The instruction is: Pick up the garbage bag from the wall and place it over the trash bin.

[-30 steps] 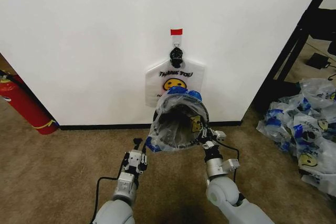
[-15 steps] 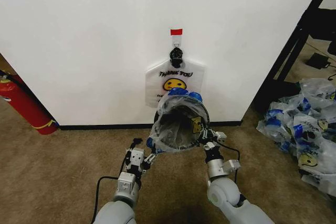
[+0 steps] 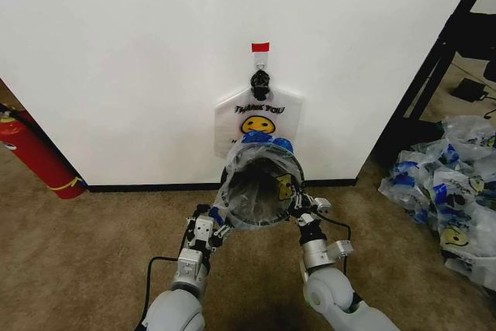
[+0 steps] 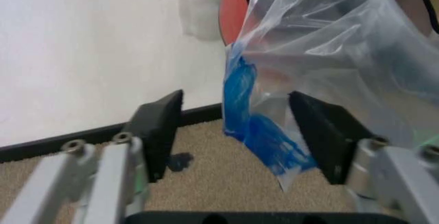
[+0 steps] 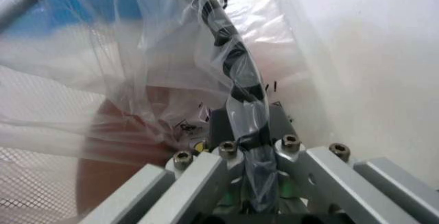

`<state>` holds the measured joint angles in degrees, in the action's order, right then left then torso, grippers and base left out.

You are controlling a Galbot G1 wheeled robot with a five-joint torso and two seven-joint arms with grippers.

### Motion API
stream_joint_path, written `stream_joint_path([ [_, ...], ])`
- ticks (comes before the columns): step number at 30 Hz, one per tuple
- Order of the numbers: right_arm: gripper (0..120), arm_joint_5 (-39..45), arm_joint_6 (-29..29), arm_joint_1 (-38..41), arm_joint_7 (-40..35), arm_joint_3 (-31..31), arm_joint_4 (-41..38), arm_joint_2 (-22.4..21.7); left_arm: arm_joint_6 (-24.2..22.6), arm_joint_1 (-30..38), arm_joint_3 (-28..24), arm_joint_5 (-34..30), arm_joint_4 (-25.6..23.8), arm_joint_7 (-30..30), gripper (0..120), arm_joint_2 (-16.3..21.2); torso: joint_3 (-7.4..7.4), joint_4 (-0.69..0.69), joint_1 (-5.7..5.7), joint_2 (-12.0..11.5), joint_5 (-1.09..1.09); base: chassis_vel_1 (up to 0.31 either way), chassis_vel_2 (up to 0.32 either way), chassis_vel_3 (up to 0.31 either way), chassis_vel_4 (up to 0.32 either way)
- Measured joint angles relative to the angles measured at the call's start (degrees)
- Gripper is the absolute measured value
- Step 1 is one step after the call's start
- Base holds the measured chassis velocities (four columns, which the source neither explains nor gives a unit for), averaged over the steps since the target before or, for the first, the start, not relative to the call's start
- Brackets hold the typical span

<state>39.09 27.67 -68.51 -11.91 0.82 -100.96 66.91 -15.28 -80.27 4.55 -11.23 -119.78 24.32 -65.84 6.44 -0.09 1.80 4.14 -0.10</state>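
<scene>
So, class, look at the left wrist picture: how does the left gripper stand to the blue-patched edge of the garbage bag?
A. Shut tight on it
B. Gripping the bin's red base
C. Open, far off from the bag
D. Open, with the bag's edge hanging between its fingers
D: the left gripper is open, its dark fingers apart, with the garbage bag hanging between them.

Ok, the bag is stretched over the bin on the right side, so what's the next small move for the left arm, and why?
Probably close the left end effector on the blue-printed flap of the garbage bag. That flap hangs between its open fingers, loose beside the trash bin, while the right end effector is clamped on the opposite edge of the plastic at the rim. Gripping it would let the left side be pulled down too.
</scene>
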Motion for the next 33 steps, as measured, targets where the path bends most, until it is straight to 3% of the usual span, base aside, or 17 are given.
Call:
stream_joint_path([
  [7, 0, 0.3, -0.2, 0.0, -0.4, 0.1, 0.0, 0.1, 1.6, 0.4, 0.1, 0.3, 1.0, 0.1, 29, -0.1, 0.00, 0.00, 0.00, 0.0, 0.00, 0.000, 0.000, 0.000, 0.000],
  [16, 0, 2.2, -2.1, -1.4, -1.3, 0.1, -2.0, -0.4, 3.9, 1.6, 0.7, 1.9, 4.1, 0.0, 0, -0.7, 0.00, 0.00, 0.00, 0.0, 0.00, 0.000, 0.000, 0.000, 0.000],
  [25, 0, 4.8, -3.8, -3.5, -1.4, 0.3, -5.2, -0.9, 4.9, 2.0, 0.5, 2.9, 6.8, -0.1, 0, -1.2, 0.00, 0.00, 0.00, 0.0, 0.00, 0.000, 0.000, 0.000, 0.000],
  [33, 0, 5.8, -5.6, -5.0, -1.2, 0.4, -6.4, -1.4, 4.9, 1.4, -0.3, 3.6, 5.7, -1.2, 0, -1.7, 0.00, 0.00, 0.00, 0.0, 0.00, 0.000, 0.000, 0.000, 0.000],
])
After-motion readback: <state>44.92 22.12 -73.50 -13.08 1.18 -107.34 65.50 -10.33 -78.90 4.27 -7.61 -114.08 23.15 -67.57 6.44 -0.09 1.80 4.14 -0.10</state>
